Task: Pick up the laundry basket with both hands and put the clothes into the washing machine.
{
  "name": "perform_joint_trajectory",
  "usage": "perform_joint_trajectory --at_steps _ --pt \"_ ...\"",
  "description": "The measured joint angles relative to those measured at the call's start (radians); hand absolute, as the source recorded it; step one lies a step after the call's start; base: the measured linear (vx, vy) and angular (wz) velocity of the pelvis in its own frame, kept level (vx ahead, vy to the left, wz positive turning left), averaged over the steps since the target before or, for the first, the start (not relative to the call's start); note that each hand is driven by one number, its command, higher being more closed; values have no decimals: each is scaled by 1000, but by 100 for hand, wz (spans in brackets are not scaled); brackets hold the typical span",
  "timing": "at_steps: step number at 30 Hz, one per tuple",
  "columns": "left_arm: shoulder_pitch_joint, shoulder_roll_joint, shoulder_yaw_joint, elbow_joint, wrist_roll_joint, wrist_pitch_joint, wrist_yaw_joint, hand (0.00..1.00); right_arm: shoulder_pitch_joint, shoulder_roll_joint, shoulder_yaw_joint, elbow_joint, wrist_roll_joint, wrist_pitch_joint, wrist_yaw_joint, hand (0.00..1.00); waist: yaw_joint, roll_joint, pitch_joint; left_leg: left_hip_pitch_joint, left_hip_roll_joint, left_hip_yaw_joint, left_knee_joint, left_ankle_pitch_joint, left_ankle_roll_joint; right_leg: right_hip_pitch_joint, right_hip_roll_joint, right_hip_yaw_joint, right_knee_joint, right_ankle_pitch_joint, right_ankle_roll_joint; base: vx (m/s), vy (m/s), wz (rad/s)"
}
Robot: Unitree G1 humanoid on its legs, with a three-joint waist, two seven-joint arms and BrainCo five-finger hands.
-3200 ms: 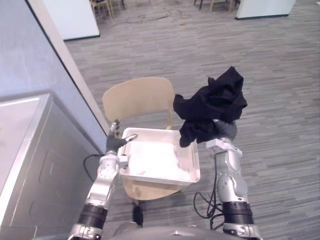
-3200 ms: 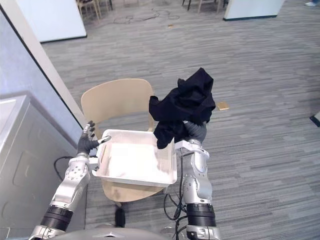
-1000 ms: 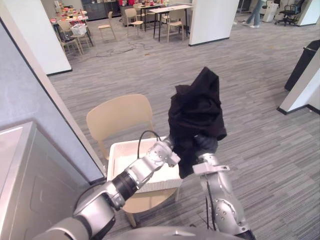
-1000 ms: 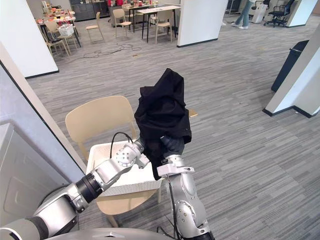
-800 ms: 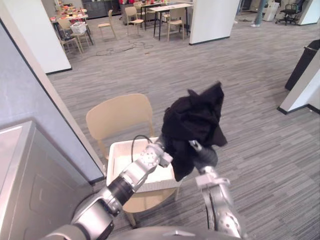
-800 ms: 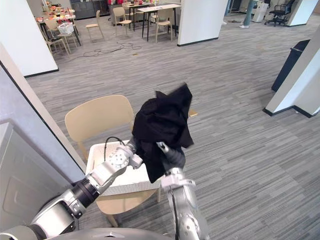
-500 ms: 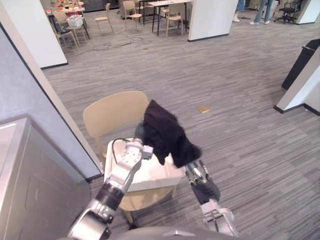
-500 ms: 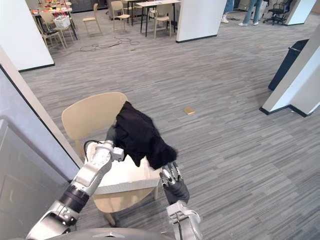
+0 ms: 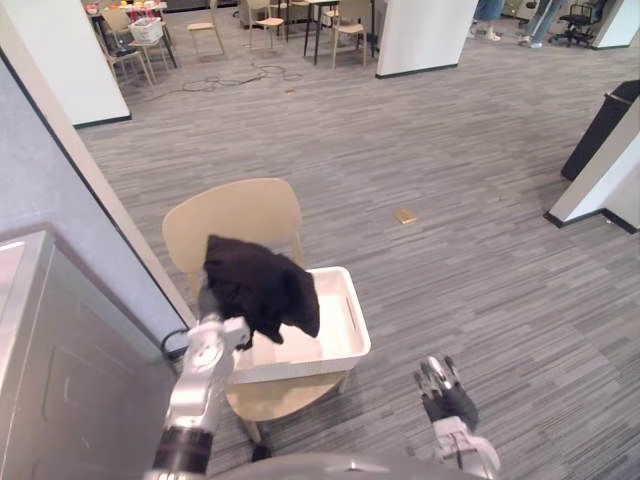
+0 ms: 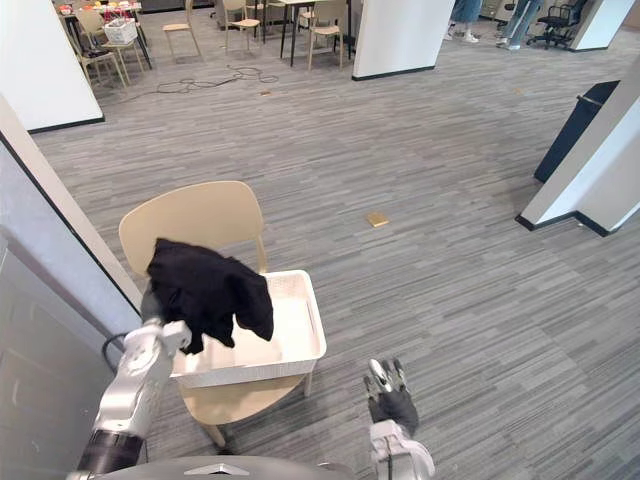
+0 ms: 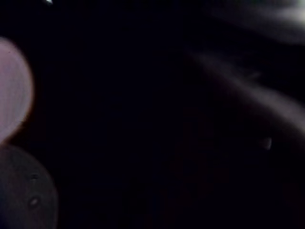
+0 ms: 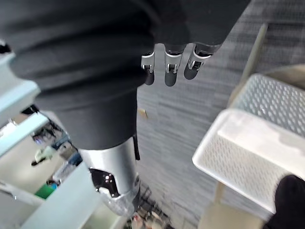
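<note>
We find the black garment (image 9: 258, 290) bunched over the left hand (image 10: 151, 306), raised above the left end of the white laundry basket (image 9: 352, 322). Its lower folds hang down toward the basket interior; we cannot tell whether they touch it. The left wrist view is dark with cloth close against it. The left fingers are closed on the fabric.

The basket rests on the seat of the beige chair (image 9: 235, 212), and neither hand grips it. No other clothing is visible in the part of the basket we can see.

The right hand (image 9: 446, 396) hangs low, well apart from the basket on its right side. Its fingers (image 12: 165, 67) are straight, spread wide and hold nothing.

The relation that governs the next move is this: the grey machine cabinet (image 9: 70, 370), which we take to be the washing machine, stands directly to the left of the loaded hand. The left arm is therefore the nearer arm. In our judgement the garment must travel leftward and over the cabinet top, and loose folds could snag the basket rim.
</note>
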Motion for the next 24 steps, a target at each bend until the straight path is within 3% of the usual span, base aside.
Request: perform_joint_trajectory --at_steps 4,7,11,17,24 --pt "144 -23 66 -33 -21 -1 -25 100 -10 5 -85 119 -102 10 -21 0 26 2 1 16 0 -1 0 -7 0 19 -1 -5 1 -7 0 21 2 3" --pt "236 -50 97 -33 -21 -2 -55 100 -21 15 -140 225 -258 11 -29 0 50 2 2 25 -1 -4 0 -13 6 43 -3 -21 1 -14 3 1 9 15" --pt "283 -88 125 39 -28 -9 -94 100 -74 30 -217 453 -268 8 -30 0 82 -3 6 31 -2 -6 0 -14 7 65 -10 -58 2 -21 3 -21 20 24" --pt "288 -123 135 287 -102 -8 -111 100 -142 53 -331 776 -305 11 -41 0 99 -7 8 50 -16 -9 0 -15 10 89 -28 -89 33 -51 17 11 20 17" --pt "280 -125 150 378 -121 -8 -125 100 -160 56 -346 828 -344 12 -69 0 105 -26 20 65 -34 -10 0 -23 20 110 -44 -94 33 -58 27 38 28 5"
